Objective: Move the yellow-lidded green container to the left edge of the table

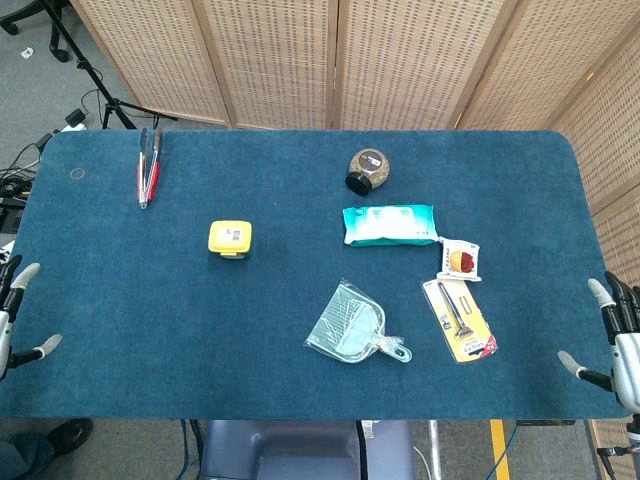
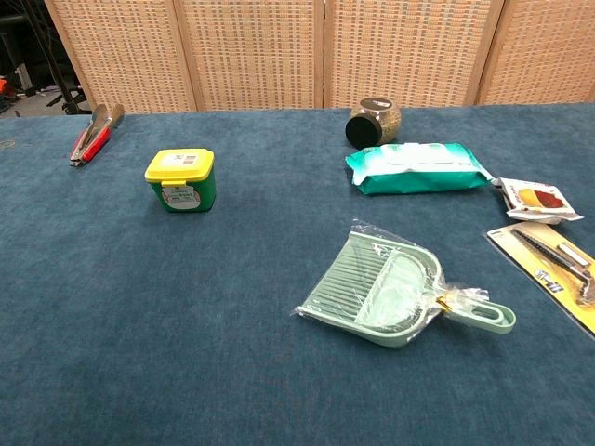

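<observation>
The green container with the yellow lid point(image 1: 230, 239) point(image 2: 182, 179) stands upright on the blue table, left of the middle, with nothing touching it. At the table's left edge my left hand point(image 1: 12, 315) shows only in the head view, fingers apart and empty, well to the left of the container. My right hand point(image 1: 612, 335) hangs at the right edge, fingers also apart and holding nothing. Neither hand shows in the chest view.
Red-handled tongs point(image 1: 148, 167) point(image 2: 91, 134) lie at the back left. A dark jar point(image 1: 368, 170) lies on its side behind a wipes pack point(image 1: 390, 224). A green dustpan point(image 1: 352, 325), a snack packet point(image 1: 460, 260) and a carded peeler point(image 1: 459, 319) lie to the right.
</observation>
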Motion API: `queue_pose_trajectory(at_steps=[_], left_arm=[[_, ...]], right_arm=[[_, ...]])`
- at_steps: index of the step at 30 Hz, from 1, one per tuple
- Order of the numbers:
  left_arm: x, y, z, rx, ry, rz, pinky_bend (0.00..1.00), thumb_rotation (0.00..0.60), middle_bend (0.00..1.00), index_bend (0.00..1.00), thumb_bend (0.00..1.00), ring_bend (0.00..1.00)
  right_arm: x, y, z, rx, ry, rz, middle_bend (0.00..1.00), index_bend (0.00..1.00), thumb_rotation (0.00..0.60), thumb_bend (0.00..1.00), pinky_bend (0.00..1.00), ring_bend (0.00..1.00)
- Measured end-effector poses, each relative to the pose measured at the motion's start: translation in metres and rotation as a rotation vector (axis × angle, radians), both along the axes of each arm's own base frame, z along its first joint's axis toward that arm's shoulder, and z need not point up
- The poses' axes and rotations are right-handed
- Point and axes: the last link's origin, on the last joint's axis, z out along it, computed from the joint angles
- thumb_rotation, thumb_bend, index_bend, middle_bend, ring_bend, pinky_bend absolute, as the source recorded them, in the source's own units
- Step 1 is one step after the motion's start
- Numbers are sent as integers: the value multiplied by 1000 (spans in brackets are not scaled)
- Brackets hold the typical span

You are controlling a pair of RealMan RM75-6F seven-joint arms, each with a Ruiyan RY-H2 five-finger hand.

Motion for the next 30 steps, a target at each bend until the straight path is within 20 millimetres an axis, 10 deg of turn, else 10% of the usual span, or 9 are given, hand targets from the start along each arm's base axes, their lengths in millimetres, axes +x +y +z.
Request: queue_pose_trajectory(at_steps=[13,30], left_arm=[[8,22,-8,-56,0,-36,0,600,0,0,0,0],[98,171,-87,-344,114,-192,0,600,0,0,0,0]], right_arm=[[-1,-1,2,-2,-9,-4,0,0,600,0,0,0],[-10,-16,-2,-14,19,-77,0,0,600,0,0,0]])
